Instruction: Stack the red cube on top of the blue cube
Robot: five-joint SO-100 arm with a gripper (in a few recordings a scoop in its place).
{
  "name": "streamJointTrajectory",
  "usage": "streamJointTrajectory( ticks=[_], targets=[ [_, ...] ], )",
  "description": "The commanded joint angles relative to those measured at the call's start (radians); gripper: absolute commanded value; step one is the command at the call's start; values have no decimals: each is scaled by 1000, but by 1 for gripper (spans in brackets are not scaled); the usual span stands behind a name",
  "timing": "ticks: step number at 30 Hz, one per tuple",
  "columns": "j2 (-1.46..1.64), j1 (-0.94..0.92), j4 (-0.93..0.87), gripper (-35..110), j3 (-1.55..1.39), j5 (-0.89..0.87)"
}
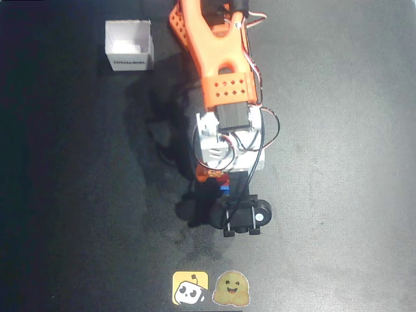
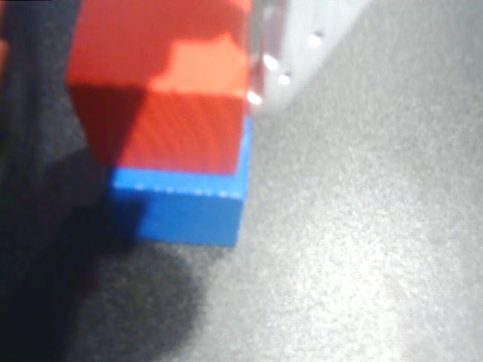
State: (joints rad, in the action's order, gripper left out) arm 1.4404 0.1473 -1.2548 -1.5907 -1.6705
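Close up from the wrist cam: the red cube [image 2: 177,105] is sitting right on top of the blue cube [image 2: 185,207], shifted a bit so a strip of blue sticks out along the right side and the front. 1 translucent gripper finger [image 2: 283,53] is pressed up against the red cube's right face, blurry with a few bright glints. Underneath is a dark grey speckled table [image 2: 362,249], with heavy shadow covering the left side.

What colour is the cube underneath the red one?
Bright blue: the blue cube under the red cube, clearest in the wrist view.
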Motion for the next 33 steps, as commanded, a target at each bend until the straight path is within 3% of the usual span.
streamJointTrajectory(
  ticks=[1, 10, 13, 15, 24, 30, 33],
  targets=[
    [58, 9, 11, 28, 6, 8],
    [267, 34, 11, 27, 6, 18],
    [416, 17, 55, 8, -64, 49],
    [552, -6, 137, 0, -201, 51],
    [1146, -133, 506, 0, -1009, 87],
    [1493, -170, 485, 0, -1269, 91],
    [1744, -183, 373, 0, -1362, 95]
  ],
)
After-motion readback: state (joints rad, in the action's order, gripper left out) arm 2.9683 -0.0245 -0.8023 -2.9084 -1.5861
